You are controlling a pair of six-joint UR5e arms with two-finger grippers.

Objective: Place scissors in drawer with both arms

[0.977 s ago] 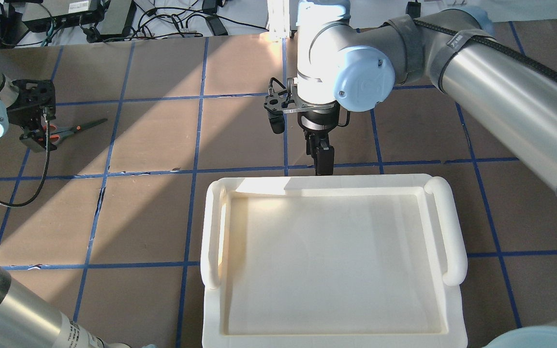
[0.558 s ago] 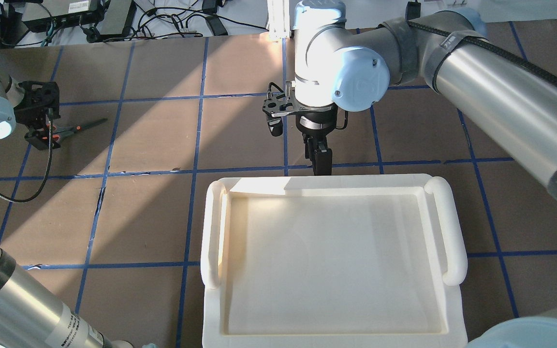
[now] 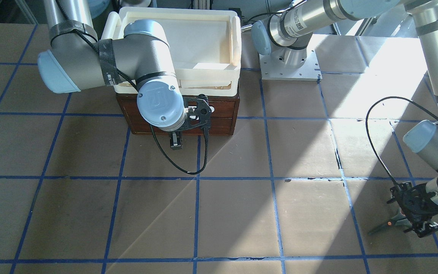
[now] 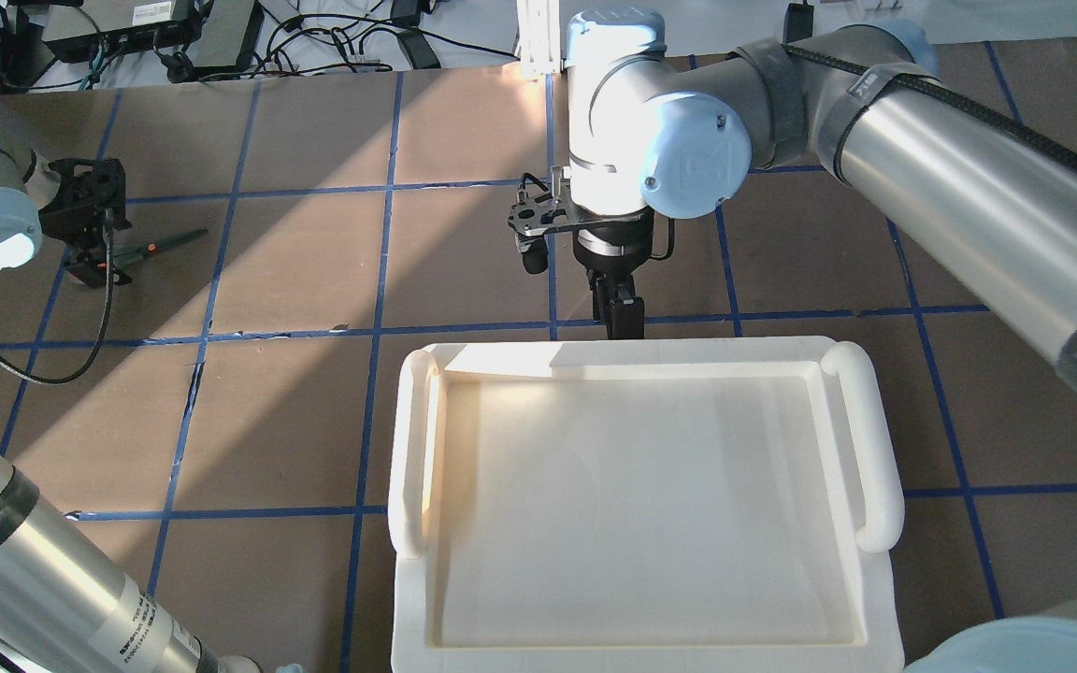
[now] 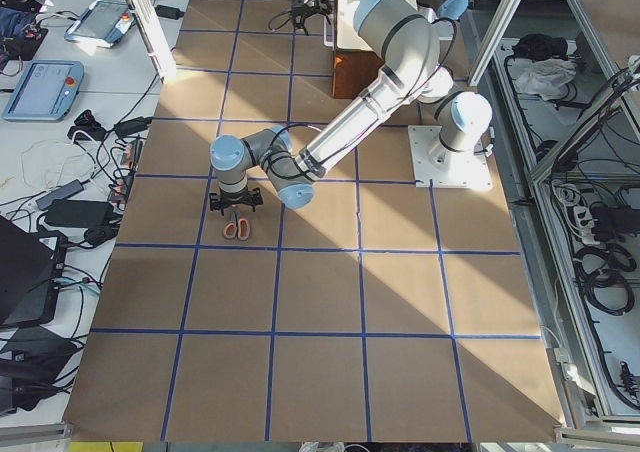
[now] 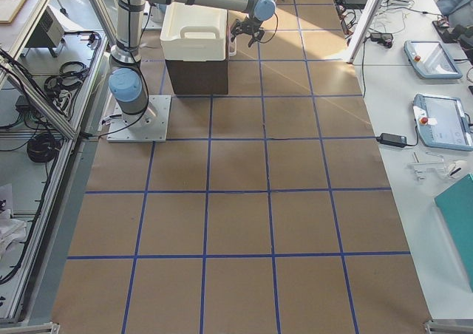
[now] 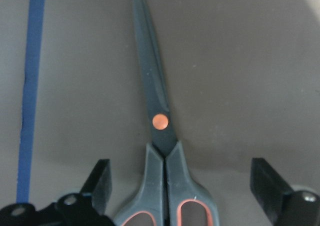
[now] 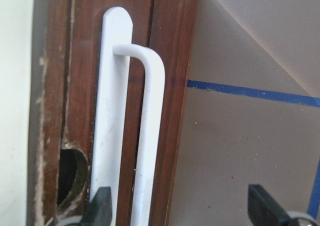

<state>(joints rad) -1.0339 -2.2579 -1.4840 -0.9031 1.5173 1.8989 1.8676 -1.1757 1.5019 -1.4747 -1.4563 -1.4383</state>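
Small scissors with matte dark grey blades and orange-lined grey loops lie flat on the brown paper surface, way over on the left. The blades are closed, the long axis runs sideways, and the tips point toward the middle of the surface. The left gripper has its jaws spread wide either side of the loops, not touching. In the middle, the right gripper has its jaws apart around the curved white bar handle of the reddish-brown wooden drawer. That sits under a smooth cream plastic tray.
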